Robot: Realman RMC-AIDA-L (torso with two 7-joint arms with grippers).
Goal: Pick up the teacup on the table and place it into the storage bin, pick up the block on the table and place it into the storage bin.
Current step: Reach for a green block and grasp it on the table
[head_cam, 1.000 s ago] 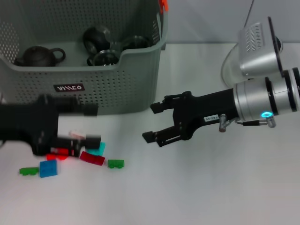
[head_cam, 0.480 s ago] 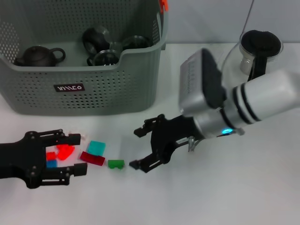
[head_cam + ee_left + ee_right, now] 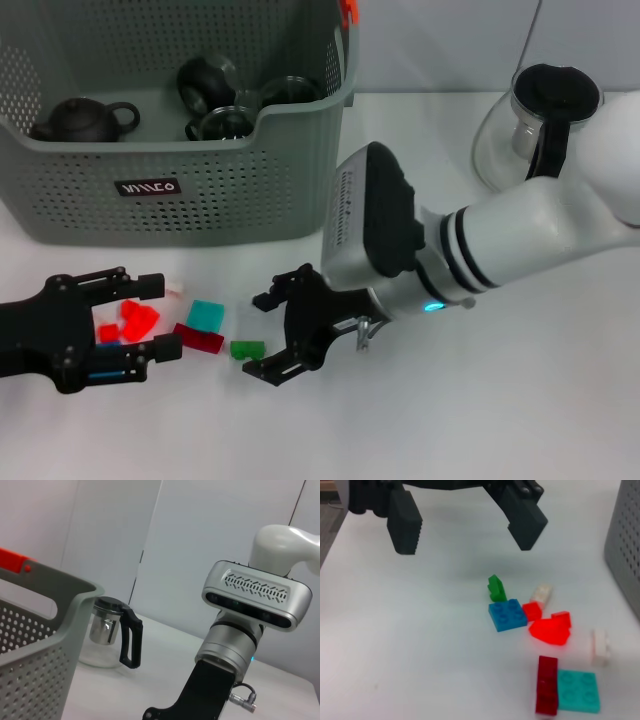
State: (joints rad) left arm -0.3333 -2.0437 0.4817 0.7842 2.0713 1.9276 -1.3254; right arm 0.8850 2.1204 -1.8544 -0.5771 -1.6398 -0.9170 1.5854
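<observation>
Right gripper [image 3: 262, 337] low over the white table [image 3: 480, 420], black fingers spread wide, nothing between them, tips just beside a small green block [image 3: 246, 350] without clearly touching it. Left gripper [image 3: 148, 316] at the near left edge of the table, likewise spread wide and holding nothing, ribbed black pads [image 3: 404, 526] to either side of the loose pile of blocks; whether they touch any, cannot tell. Between those fingers, red blocks [image 3: 138, 318] and a blue studded block [image 3: 507, 614]; just beyond the fingertips, a dark red translucent bar [image 3: 198, 338], a flat teal square plate [image 3: 206, 315] with studs, and a small pale whitish brick [image 3: 600, 646]. All hard glossy plastic, some see-through. Farther back on the left, the storage bin [image 3: 240, 190]: matte grey-green plastic, walls perforated in regular rows of small holes, a scooped handle cut into the front rim, a black label with white lettering on the front, an orange tab [image 3: 348, 12] at the far corner. Inside it, a dark brown rounded teapot [image 3: 82, 119] with loop handle, and dark glossy teacups [image 3: 222, 122] beside it. At the far right of the table, a clear glass pitcher [image 3: 530, 125] with bulbous body, black lid and black handle, metal strainer inside seen from the left wrist view. Right arm in smooth white casing with black rings, a small lit blue-green dot near the wrist.
</observation>
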